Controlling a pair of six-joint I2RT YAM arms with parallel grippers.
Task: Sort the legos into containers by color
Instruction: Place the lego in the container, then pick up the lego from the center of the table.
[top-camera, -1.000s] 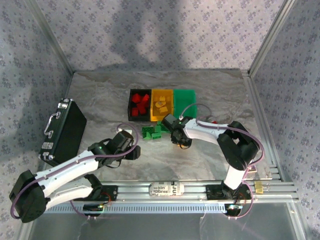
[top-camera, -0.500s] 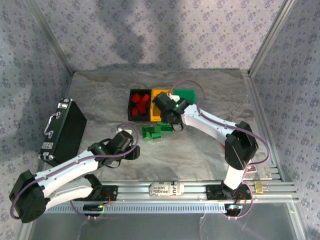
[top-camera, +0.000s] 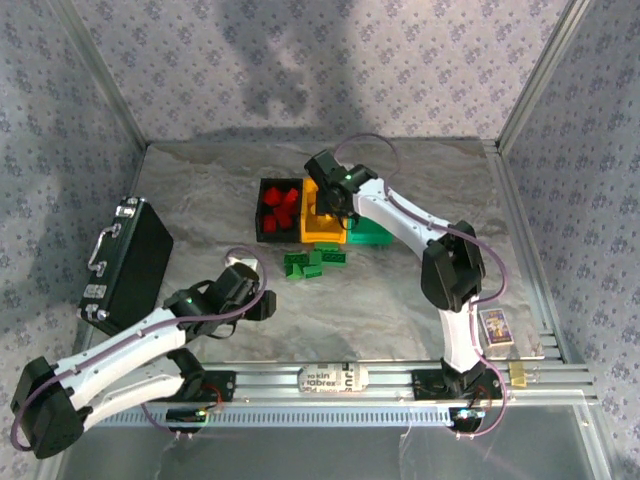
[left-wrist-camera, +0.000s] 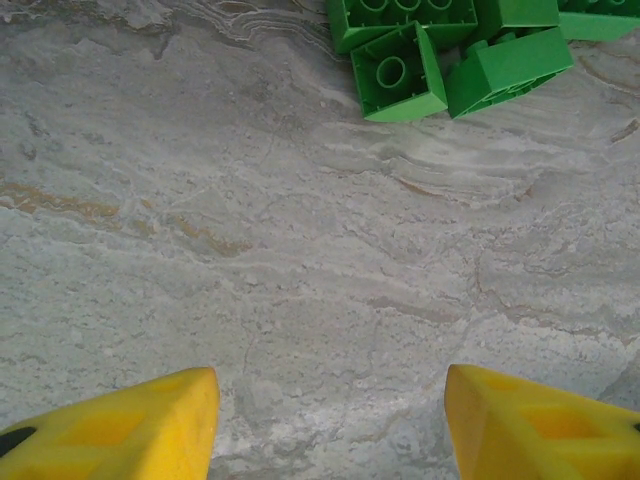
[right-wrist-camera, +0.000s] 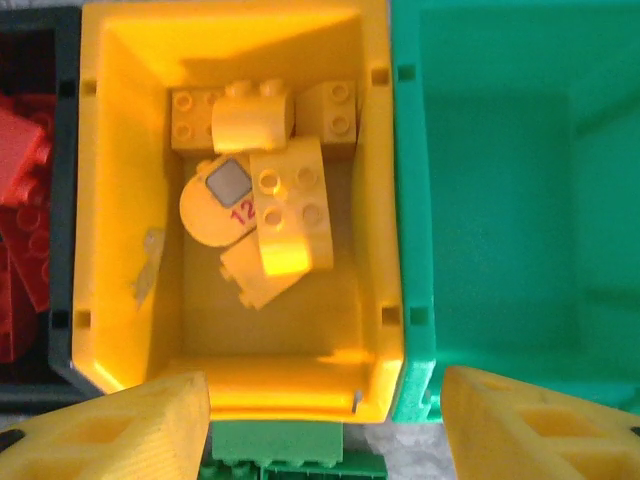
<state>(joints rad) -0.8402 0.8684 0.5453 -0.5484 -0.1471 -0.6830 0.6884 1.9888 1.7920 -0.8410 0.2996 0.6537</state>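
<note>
Directly above yellow bin (right-wrist-camera: 118, 180), right gripper (right-wrist-camera: 325, 428) spread

Red "12" on round yellow lego (right-wrist-camera: 205, 215), rail label (top-camera: 330, 378) illegible

- The right tool (top-camera: 335, 203) hovers above the yellow-orange rectangular plastic bin (top-camera: 320, 235), which stands between the black plastic bin (top-camera: 261, 225) of red bricks (top-camera: 280, 207) and the green plastic bin (top-camera: 372, 237).
- Green studded plastic bricks (top-camera: 315, 262) cluster on the grey marbled counter (top-camera: 400, 300), near the left tool (top-camera: 258, 298).

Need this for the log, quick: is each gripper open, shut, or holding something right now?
Left gripper: open, holding nothing.
Right gripper: open, holding nothing, above the yellow bin.
</note>
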